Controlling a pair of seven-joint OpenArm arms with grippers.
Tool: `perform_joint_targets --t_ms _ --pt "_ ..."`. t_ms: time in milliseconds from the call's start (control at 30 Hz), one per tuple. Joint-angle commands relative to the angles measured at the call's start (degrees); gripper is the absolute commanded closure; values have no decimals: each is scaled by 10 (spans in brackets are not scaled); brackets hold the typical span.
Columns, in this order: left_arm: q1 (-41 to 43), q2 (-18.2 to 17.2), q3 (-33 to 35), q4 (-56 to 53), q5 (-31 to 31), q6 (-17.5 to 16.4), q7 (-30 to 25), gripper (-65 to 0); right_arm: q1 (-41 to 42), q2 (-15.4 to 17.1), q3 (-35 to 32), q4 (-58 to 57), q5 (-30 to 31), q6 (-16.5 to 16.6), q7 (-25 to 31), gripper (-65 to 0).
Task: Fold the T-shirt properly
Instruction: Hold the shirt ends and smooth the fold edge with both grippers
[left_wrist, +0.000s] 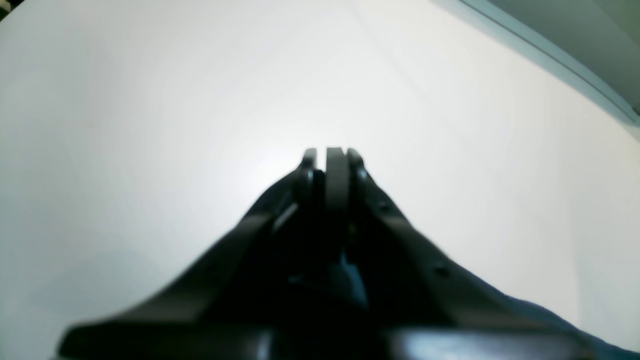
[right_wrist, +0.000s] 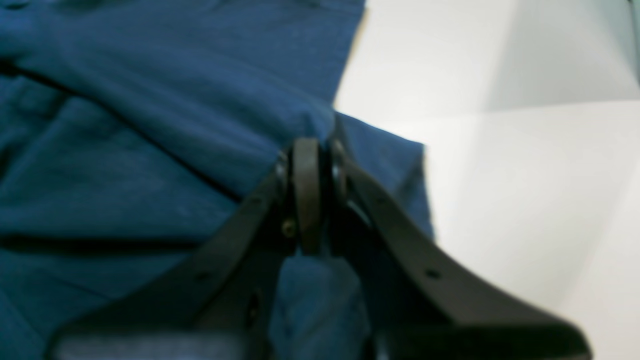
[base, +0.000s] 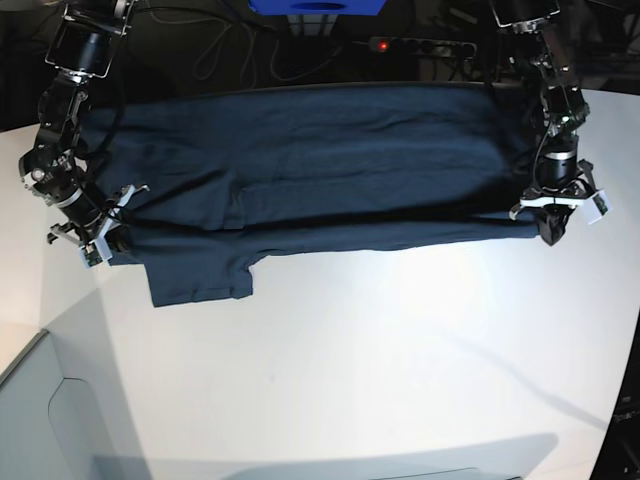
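Observation:
The dark navy T-shirt (base: 320, 170) lies spread across the far half of the white table, its near part folded into a long band, with one sleeve (base: 200, 280) sticking out toward the front. My right gripper (base: 103, 243) is at the shirt's left end. In the right wrist view it (right_wrist: 312, 145) is shut on a bunched edge of the T-shirt (right_wrist: 150, 125). My left gripper (base: 553, 228) is at the shirt's right end, pinching the band's tip. In the left wrist view it (left_wrist: 332, 152) is shut above bare table, with dark cloth (left_wrist: 575, 325) trailing low on the right.
The white table (base: 350, 350) ends at a rounded edge at the front left, with grey floor (base: 40, 420) beyond it. A power strip with a red light (base: 400, 45) and cables lie behind the table. A blue object (base: 315, 6) sits at the top edge.

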Motion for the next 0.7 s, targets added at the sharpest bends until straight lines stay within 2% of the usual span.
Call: perform_joint_targets --t_ms 0,367,500,667 --pt "-5 -8 -3 9 -3 -3 -15 0 4 9 4 25 13 6 17 -3" --pt "0 -8 -4 27 -4 -3 -16 0 -78 6 4 170 14 6 17 -3" --pt "6 -8 -4 47 -4 -3 -15 0 -91 6 5 177 14 6 17 -3" --pt "22 -8 -4 46 -4 -3 -18 0 -109 6 38 174 15 6 19 -3"
